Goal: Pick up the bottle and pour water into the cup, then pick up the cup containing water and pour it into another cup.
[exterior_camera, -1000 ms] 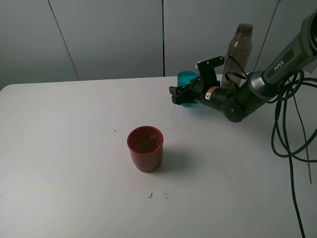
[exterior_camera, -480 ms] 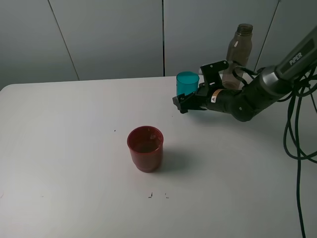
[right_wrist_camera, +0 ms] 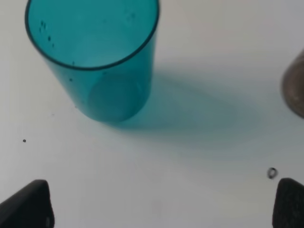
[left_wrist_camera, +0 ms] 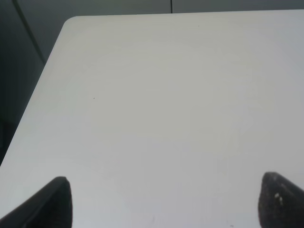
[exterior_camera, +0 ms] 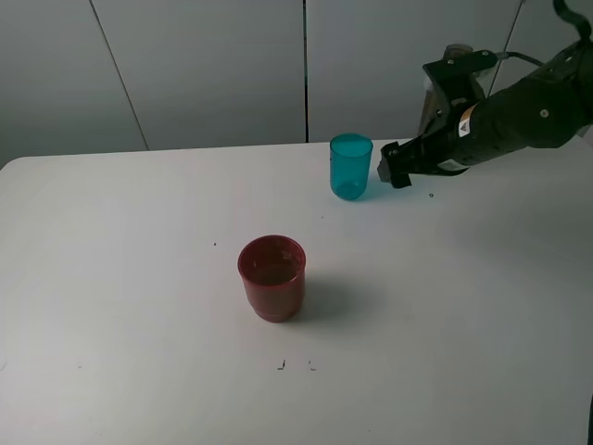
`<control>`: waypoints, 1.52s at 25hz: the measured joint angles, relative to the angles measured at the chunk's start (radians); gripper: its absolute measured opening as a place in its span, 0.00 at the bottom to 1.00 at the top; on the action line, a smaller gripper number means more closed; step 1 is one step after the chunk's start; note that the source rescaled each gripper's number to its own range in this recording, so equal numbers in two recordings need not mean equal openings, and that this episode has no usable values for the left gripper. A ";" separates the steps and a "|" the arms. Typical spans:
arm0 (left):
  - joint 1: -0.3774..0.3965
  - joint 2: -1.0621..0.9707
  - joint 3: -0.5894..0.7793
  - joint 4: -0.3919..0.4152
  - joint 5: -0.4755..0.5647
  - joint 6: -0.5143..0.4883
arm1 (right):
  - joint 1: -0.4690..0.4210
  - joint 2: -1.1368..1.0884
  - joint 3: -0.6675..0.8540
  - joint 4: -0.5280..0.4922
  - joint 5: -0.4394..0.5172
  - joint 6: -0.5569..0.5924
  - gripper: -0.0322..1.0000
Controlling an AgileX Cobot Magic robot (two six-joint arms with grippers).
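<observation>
The teal-blue cup [exterior_camera: 351, 167] stands upright and free on the white table [exterior_camera: 139, 241] near the back; the right wrist view shows the cup [right_wrist_camera: 95, 52] looking empty. My right gripper [exterior_camera: 391, 171] hangs open just to its right, off the table, with nothing between its jaws [right_wrist_camera: 159, 209]. Behind that arm, only the top and one edge of the grey-brown bottle [exterior_camera: 457, 50] show, and its base edge [right_wrist_camera: 297, 85] appears in the right wrist view. The dark red cup [exterior_camera: 271, 278] sits upright mid-table. My left gripper [left_wrist_camera: 164, 209] is open over bare table.
A small water drop [right_wrist_camera: 271, 173] lies on the table between the teal cup and the bottle. Grey wall panels [exterior_camera: 204, 65] close off the back edge. The table's left corner [left_wrist_camera: 71, 21] shows in the left wrist view.
My right gripper opened and let go of the teal cup, then drew back to the right and rose. The cup stays upright where it was set down.
</observation>
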 joint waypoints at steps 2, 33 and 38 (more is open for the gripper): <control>0.000 0.000 0.000 0.000 0.000 0.000 | 0.000 -0.118 0.000 0.000 0.115 -0.002 1.00; 0.000 0.000 0.000 0.000 0.000 0.002 | 0.000 -1.543 0.291 0.282 1.041 -0.243 1.00; 0.000 0.000 0.000 0.000 0.000 0.002 | 0.000 -1.665 0.328 0.284 1.041 -0.243 1.00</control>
